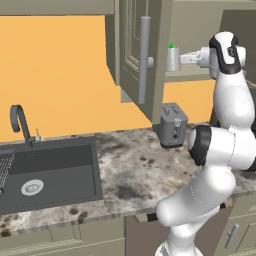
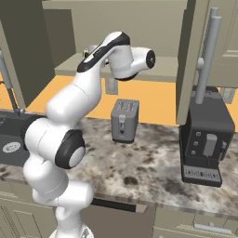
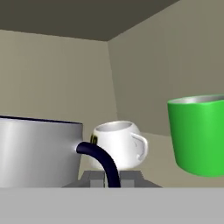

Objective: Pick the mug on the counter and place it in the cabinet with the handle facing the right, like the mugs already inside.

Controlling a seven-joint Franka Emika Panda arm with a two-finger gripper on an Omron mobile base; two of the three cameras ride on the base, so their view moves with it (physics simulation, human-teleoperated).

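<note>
Reaching up into the cabinet (image 1: 150, 30), the hand (image 1: 186, 59) is holding the mug (image 1: 173, 60) at the shelf's front edge, though whether its fingers are clenched or slack, I cannot tell. In the hand view the mug (image 3: 39, 151) is sitting closest, its black handle (image 3: 101, 164) curving right. A white cup (image 3: 119, 144) is standing behind, and a green mug (image 3: 197, 133) is standing right, open shelf between them. Below, the toaster (image 1: 172, 125) is resting on the surface (image 1: 130, 170).

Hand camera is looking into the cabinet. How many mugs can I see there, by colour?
Grey mug with black handle: 1
White mug: 1
Green mug: 1
Total: 3
</note>
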